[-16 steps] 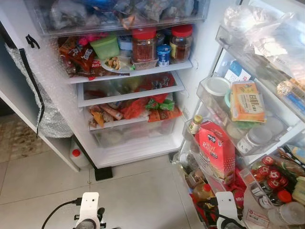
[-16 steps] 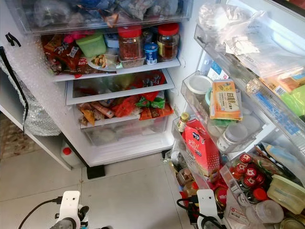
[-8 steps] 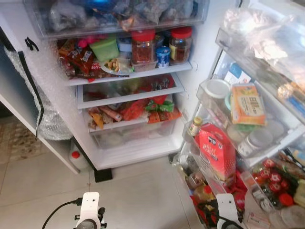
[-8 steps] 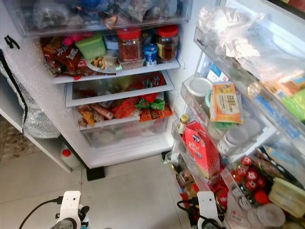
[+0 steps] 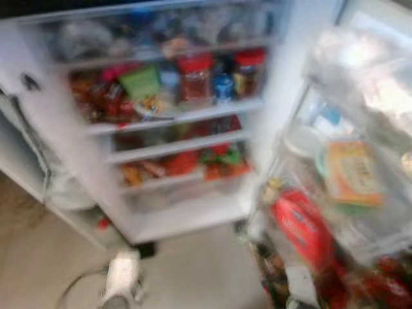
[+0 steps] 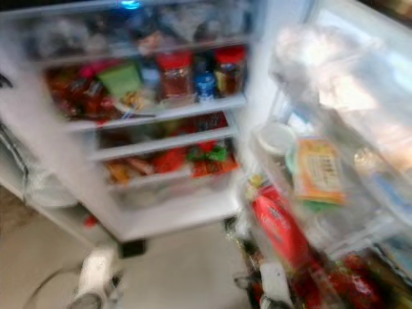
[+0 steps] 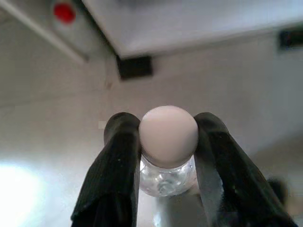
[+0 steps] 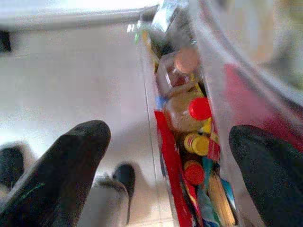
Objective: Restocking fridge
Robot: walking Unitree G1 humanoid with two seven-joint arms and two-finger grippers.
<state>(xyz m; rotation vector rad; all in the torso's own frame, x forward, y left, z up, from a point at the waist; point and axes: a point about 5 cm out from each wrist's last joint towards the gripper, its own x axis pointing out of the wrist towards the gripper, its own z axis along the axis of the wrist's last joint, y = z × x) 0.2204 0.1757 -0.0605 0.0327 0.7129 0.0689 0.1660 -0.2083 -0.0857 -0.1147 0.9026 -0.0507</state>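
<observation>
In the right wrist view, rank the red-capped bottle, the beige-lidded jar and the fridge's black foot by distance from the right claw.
1. Red-capped bottle, in the door's bottom bin, ahead of the right claw.
2. Beige-lidded jar, same bin, further along.
3. Black foot, across the floor.

A home kitchen — an open fridge (image 5: 180, 129) is standing on pale floor tiles (image 5: 193, 277), its shelves and door racks (image 6: 322, 180) overflowing with jars, packets — household groceries.
</observation>
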